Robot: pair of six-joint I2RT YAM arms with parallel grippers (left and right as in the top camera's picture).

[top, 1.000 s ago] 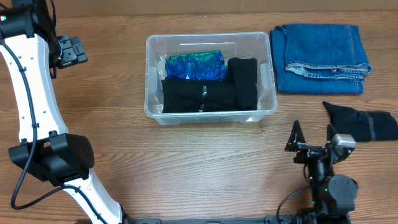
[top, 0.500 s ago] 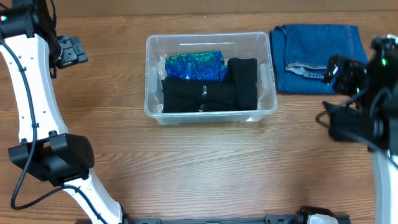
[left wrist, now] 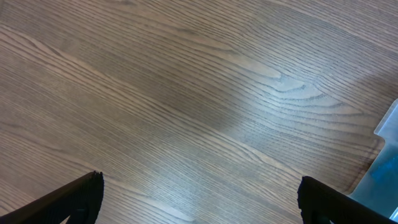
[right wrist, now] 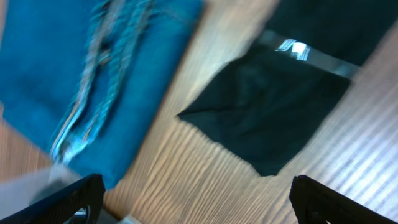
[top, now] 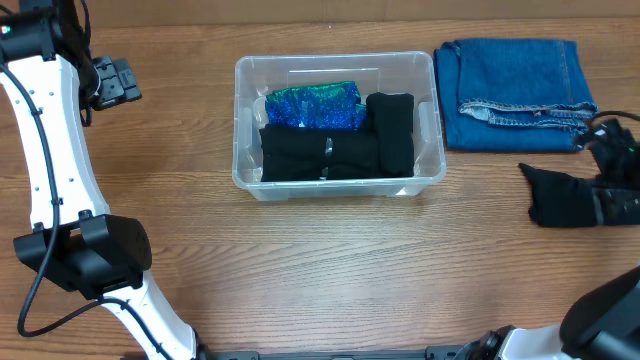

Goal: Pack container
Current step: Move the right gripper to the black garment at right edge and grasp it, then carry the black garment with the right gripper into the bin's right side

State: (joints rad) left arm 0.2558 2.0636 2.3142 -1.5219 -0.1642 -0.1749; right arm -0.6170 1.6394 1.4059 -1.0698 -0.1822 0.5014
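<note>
The clear plastic container [top: 244, 110] stands at the table's middle. It holds folded black garments [top: 325, 152] and a shiny blue-green one [top: 313, 105]. Its corner shows at the right edge of the left wrist view [left wrist: 388, 149]. My left gripper [top: 112, 82] is open and empty over bare wood at the far left [left wrist: 199, 199]. My right gripper [top: 612, 140] is open and empty at the right edge, above a black garment [top: 570, 198] and next to folded blue jeans [top: 515, 78]. The right wrist view shows its fingers [right wrist: 196, 199] over wood, with the black garment [right wrist: 273, 112] and jeans [right wrist: 81, 68] beyond.
The left arm's white links [top: 55, 190] run down the left side of the table. The right arm's dark base [top: 605, 325] sits at the bottom right corner.
The right arm has swung from the front edge up to the right side, and now hangs lower, over the black garment by the jeans. The left arm has not moved.
</note>
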